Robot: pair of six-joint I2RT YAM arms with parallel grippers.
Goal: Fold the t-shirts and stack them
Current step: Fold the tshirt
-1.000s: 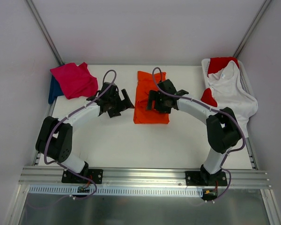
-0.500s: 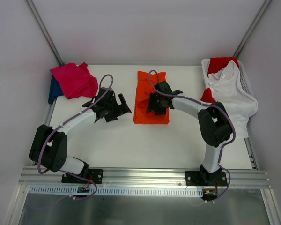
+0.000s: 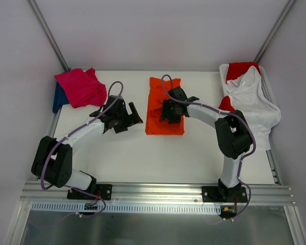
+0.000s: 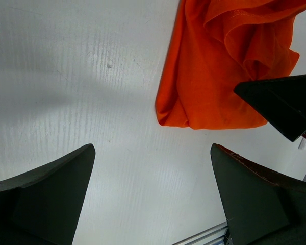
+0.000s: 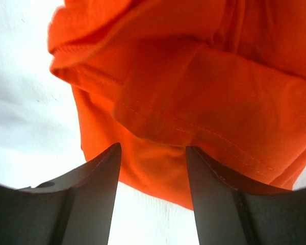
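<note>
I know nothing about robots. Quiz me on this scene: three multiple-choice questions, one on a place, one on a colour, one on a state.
1. Where is the orange t-shirt? A on a shelf; B on the table; C on the floor.
2. What colour lies under the pink t-shirt? A dark blue; B green; C yellow.
3. The left tool is: A open, empty; B clamped on cloth; C hidden.
B: the overhead view shows it lying there. A: the dark blue t-shirt peeks out beside it. A: its jaws stand wide with nothing between.
</note>
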